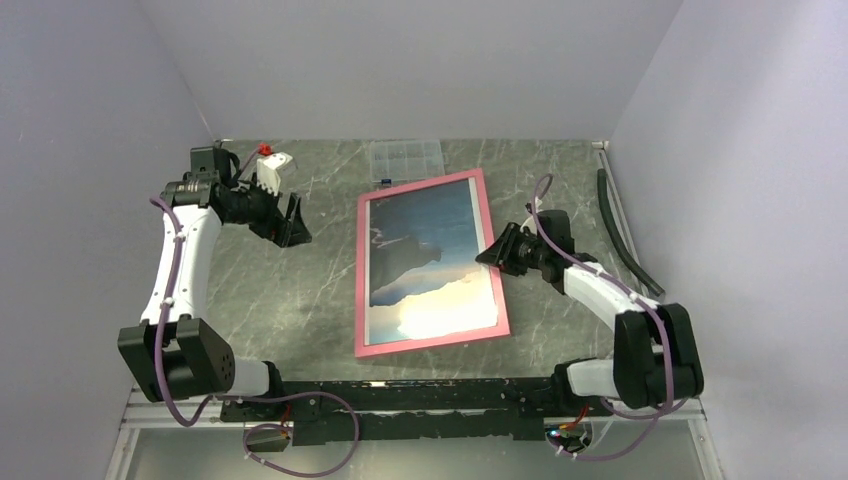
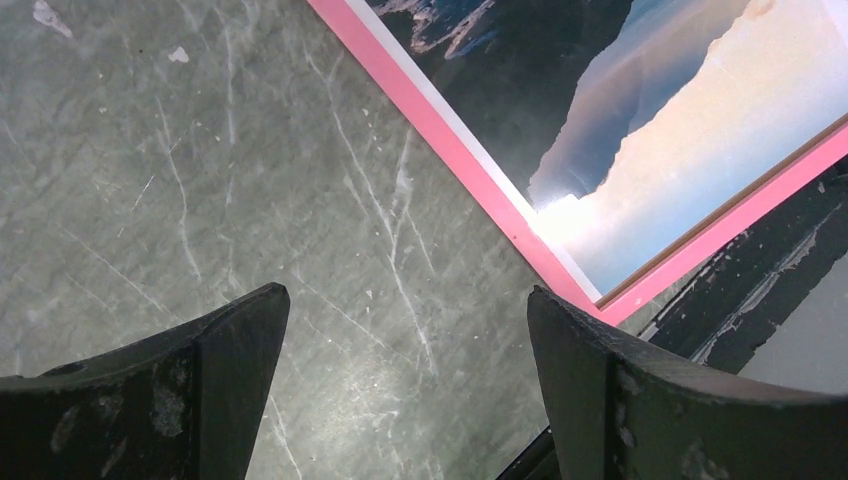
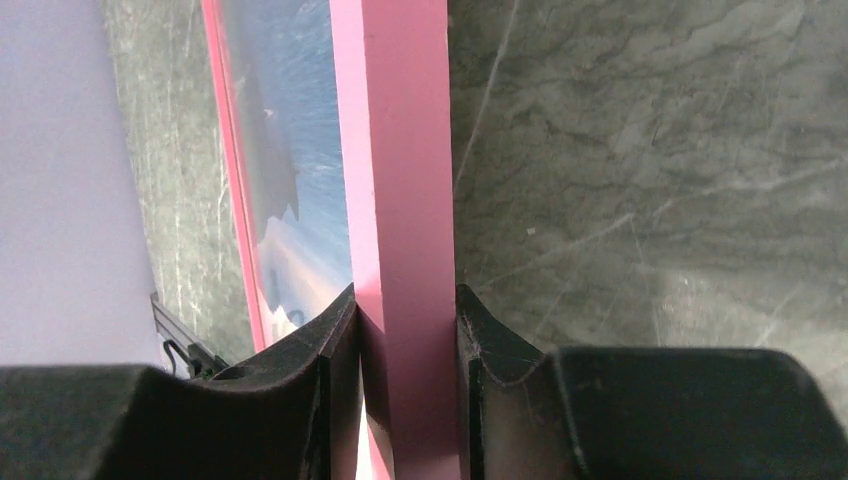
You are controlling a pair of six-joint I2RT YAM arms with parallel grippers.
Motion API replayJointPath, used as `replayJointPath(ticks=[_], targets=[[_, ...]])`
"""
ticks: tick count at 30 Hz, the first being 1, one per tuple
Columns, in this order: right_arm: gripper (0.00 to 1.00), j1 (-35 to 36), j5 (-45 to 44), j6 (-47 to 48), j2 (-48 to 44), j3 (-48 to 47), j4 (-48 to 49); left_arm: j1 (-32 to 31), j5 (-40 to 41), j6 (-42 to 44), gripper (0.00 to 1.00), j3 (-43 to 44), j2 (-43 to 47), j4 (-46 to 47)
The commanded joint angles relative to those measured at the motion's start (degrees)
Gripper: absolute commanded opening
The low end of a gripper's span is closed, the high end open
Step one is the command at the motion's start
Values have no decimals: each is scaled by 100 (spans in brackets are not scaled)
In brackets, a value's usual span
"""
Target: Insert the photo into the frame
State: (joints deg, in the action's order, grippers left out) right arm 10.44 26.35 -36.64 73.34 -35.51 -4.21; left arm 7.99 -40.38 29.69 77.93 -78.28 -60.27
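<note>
On the grey marbled table (image 1: 300, 300) lies the pink frame (image 1: 359, 280), the photo (image 1: 425, 255) of dark mountains and blue sky showing inside it. The right gripper (image 1: 485, 257) pinches the frame's right edge. The left gripper (image 1: 295, 225) hangs spread wide beside it.

A robot lab cell; plain lilac walls (image 1: 400, 60) enclose a marble-patterned table (image 1: 300, 290).

Top camera hangs high on the near side of the frame (image 1: 360, 280), looking down over all of it and the worktop (image 1: 300, 290). Left wrist camera sits left of the frame, well above the table, catching its near-left corner. Right wrist camera is pressed close, sighting along the frame's right rail. All share the frame.
</note>
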Motion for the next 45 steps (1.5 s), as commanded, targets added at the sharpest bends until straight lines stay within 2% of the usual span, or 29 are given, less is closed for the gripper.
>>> replayJointPath(ticks=[1, 6, 15, 18, 23, 24, 25, 29, 33, 37, 40, 45], targets=[[21, 24, -312, 102, 615, 80, 154, 143, 45, -287, 95, -194, 73, 413], [28, 147, -203, 102, 1095, 154, 368, 268, -14, -326, 95, -280, 11, 500], [59, 248, -507, 99, 1275, 313, 403, 282, 24, -668, 95, -522, -134, 981], [64, 248, -645, 129, 1252, 224, 375, 291, -51, -643, 95, -491, -262, 915], [75, 252, -1037, 296, 1172, -116, -153, 300, -32, -715, 95, -556, -277, 1036], [83, 249, -1167, 344, 1113, -208, -321, 300, -27, -740, 95, -577, -268, 1061], [97, 253, -1292, 410, 1022, -324, -540, 300, -4, -770, 95, -597, -259, 1102], [100, 256, -1979, 620, 523, -732, -1269, 300, 127, -949, 95, -716, -211, 1358], [100, 249, -2888, 766, -391, -1021, -1451, 300, 493, -1530, 95, -1019, -197, 2156], [100, 248, -4621, 969, -1005, -876, -954, 308, 1094, -2125, 95, -1902, -118, 3754], [100, 249, -5303, 1749, -1086, -318, 287, 309, 1240, -2349, 95, -2657, -225, 5111], [100, 214, -6502, 1906, -818, -20, 820, 309, 1273, -2729, 95, -3308, -915, 6816]])
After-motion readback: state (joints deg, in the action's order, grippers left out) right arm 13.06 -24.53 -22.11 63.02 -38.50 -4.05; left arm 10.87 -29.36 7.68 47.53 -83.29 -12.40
